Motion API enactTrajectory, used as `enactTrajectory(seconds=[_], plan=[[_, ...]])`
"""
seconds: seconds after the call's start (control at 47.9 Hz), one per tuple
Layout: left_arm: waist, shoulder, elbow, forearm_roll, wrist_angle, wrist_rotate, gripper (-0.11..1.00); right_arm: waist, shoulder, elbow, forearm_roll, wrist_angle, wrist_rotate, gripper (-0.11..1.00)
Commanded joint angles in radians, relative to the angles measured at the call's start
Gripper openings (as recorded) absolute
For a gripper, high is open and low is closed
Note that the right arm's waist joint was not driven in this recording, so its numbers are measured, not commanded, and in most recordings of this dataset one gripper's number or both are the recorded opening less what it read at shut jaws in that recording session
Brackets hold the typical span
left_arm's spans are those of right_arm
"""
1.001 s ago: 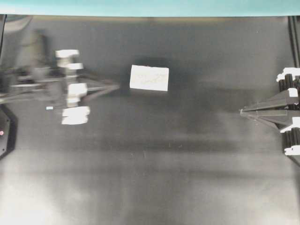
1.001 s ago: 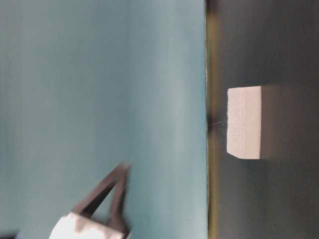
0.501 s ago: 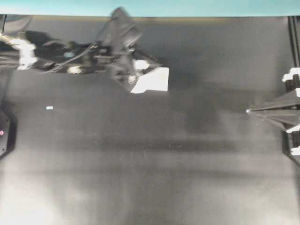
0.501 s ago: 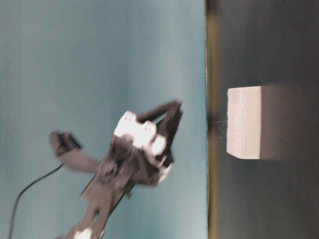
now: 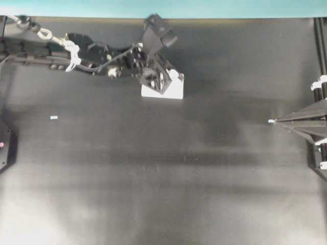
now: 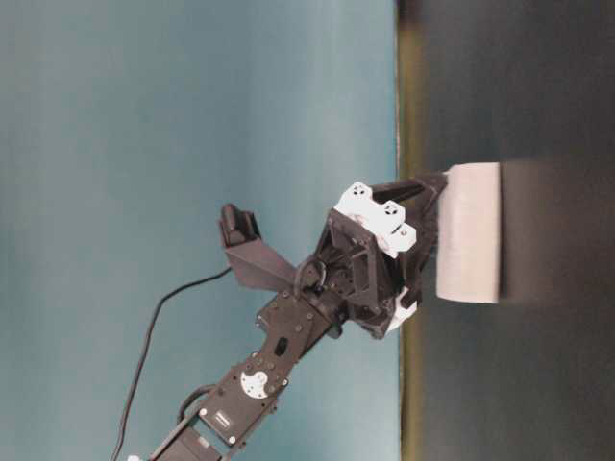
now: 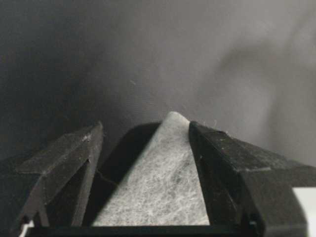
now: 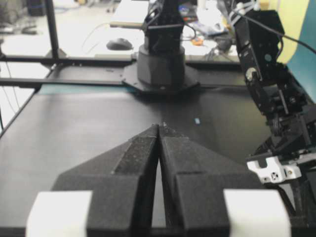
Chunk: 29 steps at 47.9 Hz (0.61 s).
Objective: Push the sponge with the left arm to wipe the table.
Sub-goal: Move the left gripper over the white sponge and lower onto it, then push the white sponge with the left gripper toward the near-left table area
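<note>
Overhead: sponge point(image 5: 171, 92) lay on the black counter point(image 5: 153, 178) near its far edge, the left end effector point(image 5: 162, 81) covering it from above-left. Table-level: left arm point(image 6: 288, 327) slanted, tips at the sponge point(image 6: 469, 232). Left wrist: fingers point(image 7: 224, 163) spread, straddling the sponge point(image 7: 160, 187). Right wrist: right end effector point(image 8: 159, 129) clenched, holding nothing.

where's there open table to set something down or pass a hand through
Bare table spans the whole near half, below the sponge, between the small pale scrap and the right gripper. Crowded only along the teal strip, where the left gripper straddles the sponge.
</note>
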Motion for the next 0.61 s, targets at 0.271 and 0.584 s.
enactTrajectory(seconds=[0.271,0.584], plan=[[-0.032,-0.035,0.049,0.005,-0.005,-0.015,0.64,0.0,0.003,-0.002,0.0,0.005,-0.006,-0.01],[-0.069,-0.115,0.156,0.005,-0.014,-0.052,0.64,0.0,0.003,0.0,0.002,0.005,-0.006,-0.01]])
